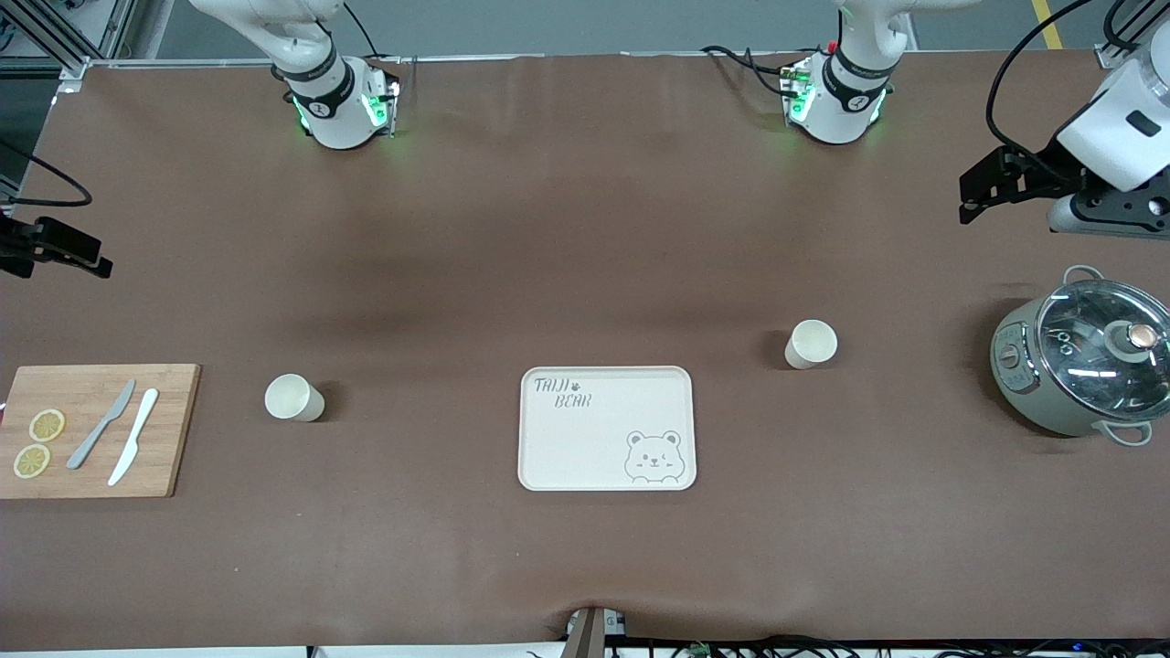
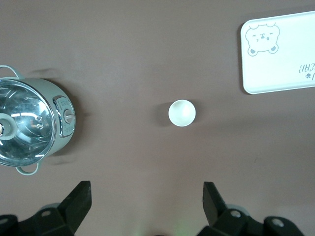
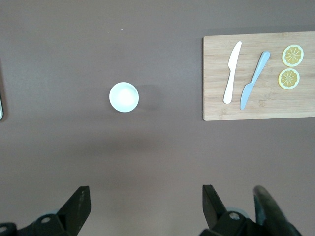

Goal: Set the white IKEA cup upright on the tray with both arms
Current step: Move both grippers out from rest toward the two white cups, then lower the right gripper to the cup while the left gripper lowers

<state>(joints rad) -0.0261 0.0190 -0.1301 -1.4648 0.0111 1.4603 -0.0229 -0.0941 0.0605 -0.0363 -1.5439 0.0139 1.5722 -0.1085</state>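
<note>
The cream tray (image 1: 594, 439) with bear drawing lies mid-table; it also shows in the left wrist view (image 2: 290, 44). One white cup (image 1: 811, 344) stands upright toward the left arm's end, seen from above in the left wrist view (image 2: 182, 112). A second white cup (image 1: 294, 397) stands upright toward the right arm's end, also in the right wrist view (image 3: 123, 97). My left gripper (image 1: 971, 196) hangs open and empty high over the table near the pot, its open jaws in its wrist view (image 2: 146, 191). My right gripper (image 1: 96, 263) hangs open and empty above the cutting board's end (image 3: 146, 192).
A grey-green pot with glass lid (image 1: 1079, 361) stands at the left arm's end (image 2: 29, 129). A bamboo cutting board (image 1: 174, 429) with two knives and two lemon slices lies at the right arm's end (image 3: 216, 73).
</note>
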